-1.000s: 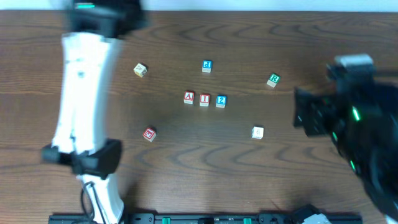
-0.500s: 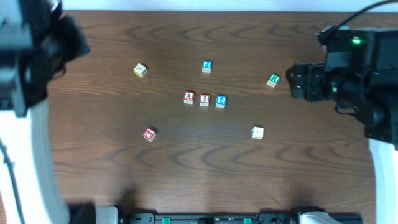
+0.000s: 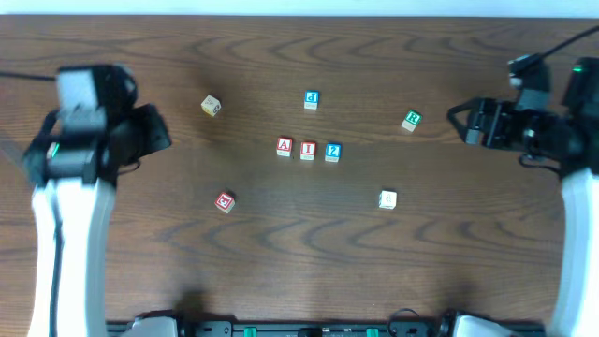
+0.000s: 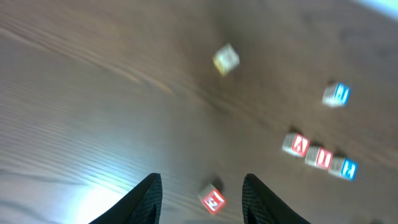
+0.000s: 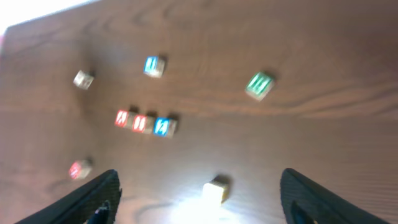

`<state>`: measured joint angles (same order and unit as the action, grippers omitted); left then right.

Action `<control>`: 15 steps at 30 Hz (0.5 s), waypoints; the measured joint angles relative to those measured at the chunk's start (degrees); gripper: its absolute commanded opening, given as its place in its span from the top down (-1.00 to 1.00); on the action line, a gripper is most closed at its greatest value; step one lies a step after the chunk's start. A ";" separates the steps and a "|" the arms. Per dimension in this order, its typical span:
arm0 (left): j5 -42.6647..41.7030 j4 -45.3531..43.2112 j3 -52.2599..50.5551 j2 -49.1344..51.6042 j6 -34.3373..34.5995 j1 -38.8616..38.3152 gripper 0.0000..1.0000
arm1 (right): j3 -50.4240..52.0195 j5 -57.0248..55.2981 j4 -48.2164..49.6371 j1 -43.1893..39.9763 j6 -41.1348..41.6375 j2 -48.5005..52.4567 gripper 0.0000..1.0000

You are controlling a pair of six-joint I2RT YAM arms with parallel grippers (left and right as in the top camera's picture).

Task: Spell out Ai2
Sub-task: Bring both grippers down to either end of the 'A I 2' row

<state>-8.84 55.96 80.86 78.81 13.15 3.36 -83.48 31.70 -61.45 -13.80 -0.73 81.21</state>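
- Step in hand: I judge it not the closing one. The A cube [image 3: 284, 147], I cube [image 3: 308, 149] and 2 cube [image 3: 332, 151] stand in a row mid-counter [image 3: 281, 271], reading Ai2. I cannot tell whether neighbours touch or sit just beside each other.
- My left hand [image 4: 200, 180] is released, nothing between its fingers. My right hand [image 5: 199, 180] is spread wide and empty. Both are out at the counter's sides, well apart from the row.
- Next move, my judgement: a further grasp; keep clear of the row.
- Materials: small wooden cubes with painted faces, A and I red on white, 2 cyan-blue. The counter is dark woodgrain, slightly glossy.
- The spare blue P cube [image 3: 312, 98], green cube [image 3: 411, 120] and red cube [image 3: 225, 201] lie scattered apart.
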 measured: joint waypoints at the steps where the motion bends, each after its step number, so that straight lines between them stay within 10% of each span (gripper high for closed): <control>1: -1.92 -0.46 -0.09 3.50 -0.15 -0.09 0.26 | 0.50 1.42 0.04 0.24 0.11 2.51 -0.41; 8: -12.11 -5.29 -0.74 21.57 0.28 -3.85 0.81 | 0.98 6.82 0.66 5.31 2.12 17.86 0.99; 15: -15.54 -12.87 -0.76 29.77 4.79 -12.48 0.89 | 1.07 8.76 4.09 12.44 2.99 27.10 0.98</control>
<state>-24.38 43.09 80.09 108.57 17.93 -9.13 -82.41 40.47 -57.36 -1.37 2.26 108.31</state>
